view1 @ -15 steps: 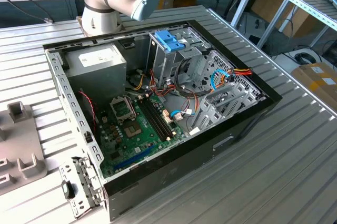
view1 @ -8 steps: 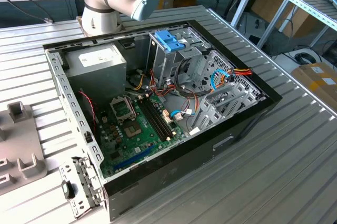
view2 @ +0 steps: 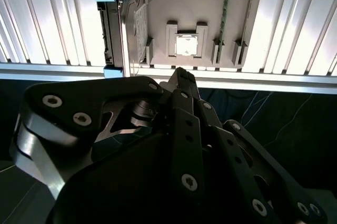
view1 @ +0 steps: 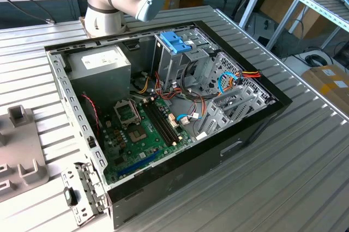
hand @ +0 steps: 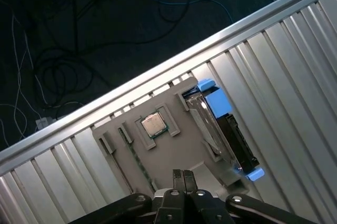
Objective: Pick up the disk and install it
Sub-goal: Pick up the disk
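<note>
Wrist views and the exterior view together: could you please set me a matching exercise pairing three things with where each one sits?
Things:
1. disk
2. chip
3. blue handle

Places:
A. on top of the metal cage inside the open computer case
B. standing on edge at the side of the grey holder
C. lying flat in a square recess of the grey holder

Pairs: 1-B, 2-C, 3-A

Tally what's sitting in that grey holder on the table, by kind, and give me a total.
disk: 1
processor chip: 1
thin green board on edge: 1
Total in the grey holder: 3
</note>
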### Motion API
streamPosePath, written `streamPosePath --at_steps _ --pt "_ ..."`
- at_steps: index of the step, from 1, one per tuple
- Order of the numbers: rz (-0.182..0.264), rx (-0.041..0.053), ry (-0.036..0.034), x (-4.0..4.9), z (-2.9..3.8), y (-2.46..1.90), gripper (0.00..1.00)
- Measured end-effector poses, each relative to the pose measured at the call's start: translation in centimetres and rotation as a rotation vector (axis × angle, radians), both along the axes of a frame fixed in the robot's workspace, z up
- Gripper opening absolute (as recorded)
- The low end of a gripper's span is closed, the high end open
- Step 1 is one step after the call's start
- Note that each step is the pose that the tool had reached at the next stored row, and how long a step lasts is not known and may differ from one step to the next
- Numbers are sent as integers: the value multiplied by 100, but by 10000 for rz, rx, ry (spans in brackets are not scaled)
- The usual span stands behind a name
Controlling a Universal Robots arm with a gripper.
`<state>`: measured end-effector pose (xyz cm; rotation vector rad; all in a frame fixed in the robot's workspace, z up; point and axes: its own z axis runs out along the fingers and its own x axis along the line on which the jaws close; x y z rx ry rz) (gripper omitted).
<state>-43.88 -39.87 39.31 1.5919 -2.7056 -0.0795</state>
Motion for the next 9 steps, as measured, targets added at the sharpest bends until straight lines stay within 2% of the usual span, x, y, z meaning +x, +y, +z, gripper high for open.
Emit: streamPosePath --at_steps 9 --pt "374 0 0 0 0 0 10"
